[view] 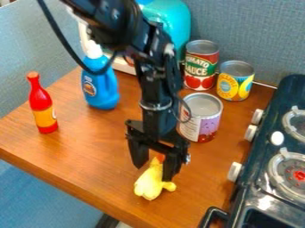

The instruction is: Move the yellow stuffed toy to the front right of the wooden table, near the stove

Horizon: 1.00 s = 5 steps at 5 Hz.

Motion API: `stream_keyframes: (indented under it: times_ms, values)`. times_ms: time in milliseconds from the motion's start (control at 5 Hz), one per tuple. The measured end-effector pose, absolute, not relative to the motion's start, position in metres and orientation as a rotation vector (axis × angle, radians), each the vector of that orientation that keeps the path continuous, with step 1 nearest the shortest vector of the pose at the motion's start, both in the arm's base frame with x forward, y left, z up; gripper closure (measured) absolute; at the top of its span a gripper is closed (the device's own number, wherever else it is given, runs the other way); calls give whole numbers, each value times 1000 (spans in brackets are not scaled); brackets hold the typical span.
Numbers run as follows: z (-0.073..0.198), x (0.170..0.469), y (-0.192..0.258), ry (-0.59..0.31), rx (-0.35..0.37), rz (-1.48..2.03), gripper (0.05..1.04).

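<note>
Gray, fabric-textured panels (256, 35) are bordering a smooth wood-grain tabletop (89, 147). The black end effector (154, 173) is pointing down near the front edge, its two blocky fingers standing apart. A soft-looking, rounded yellow toy (149, 183) is lying on the tabletop, its orange-tipped upper part showing between the fingers; contact pressure cannot be determined. Behind the end effector, an open-looking cylindrical metal can (205, 129) is standing near two smaller labeled cans (200, 69). A molded blue bottle (102, 89) and a slender red bottle (40, 107) are standing upright opposite the glossy black stove (271, 118).
</note>
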<state>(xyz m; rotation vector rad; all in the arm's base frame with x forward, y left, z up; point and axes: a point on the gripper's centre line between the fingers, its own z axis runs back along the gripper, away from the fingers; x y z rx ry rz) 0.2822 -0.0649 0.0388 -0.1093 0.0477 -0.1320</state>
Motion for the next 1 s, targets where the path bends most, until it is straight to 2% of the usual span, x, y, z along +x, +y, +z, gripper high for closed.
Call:
stream_keyframes:
  times_ms: [200,400,600,800,1000]
  values:
    - [63,281,-49,-28,-139,-83,83]
    - [80,278,-34,-46,-164,-56,83]
    - [105,267,4,-83,-95,29,83]
    - [108,256,46,-42,-15,103,83]
    - [105,264,78,12,31,154,83]
